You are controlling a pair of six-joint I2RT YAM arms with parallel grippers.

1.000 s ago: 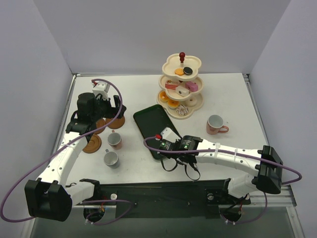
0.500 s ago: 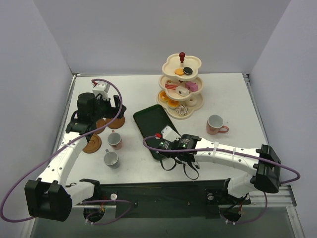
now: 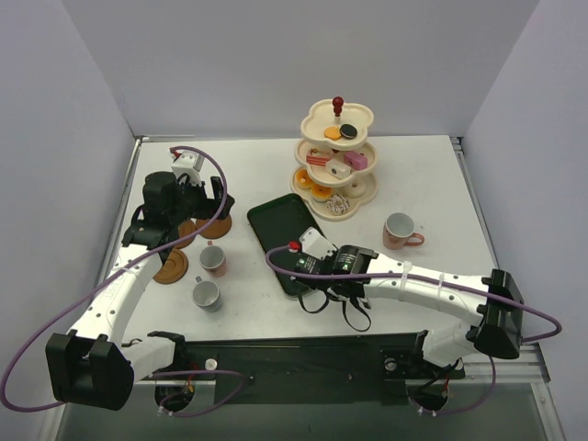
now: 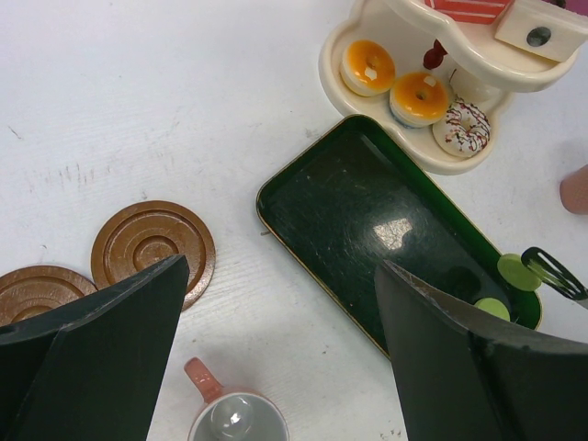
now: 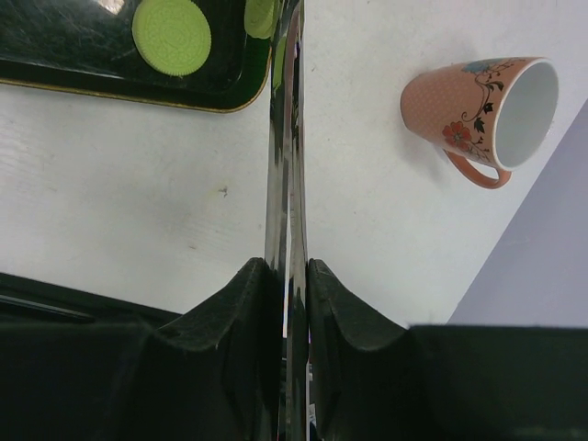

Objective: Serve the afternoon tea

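Above the table (image 3: pixel 432 179), the left gripper (image 3: pixel 190 219) is seen over the brown saucers (image 3: pixel 171 267). The right gripper (image 3: pixel 301 269) is seen at the near end of the green tray (image 3: pixel 274 220), with the three-tier stand (image 3: pixel 336 188) just behind that tray.

In the left wrist view, the fingers (image 4: pixel 101 358) are spread wide and nothing is held; a cup (image 4: pixel 235 420) is seen below.

In the right wrist view, the fingers (image 5: pixel 241 303) are clamped on the metal tongs (image 5: pixel 285 138), whose tips are seen beside a green macaron (image 5: pixel 171 37) on the tray.

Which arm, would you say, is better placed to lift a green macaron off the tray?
Right: the right tool grips the tongs, tips at the macarons on the tray; the left tool hangs open above saucers.
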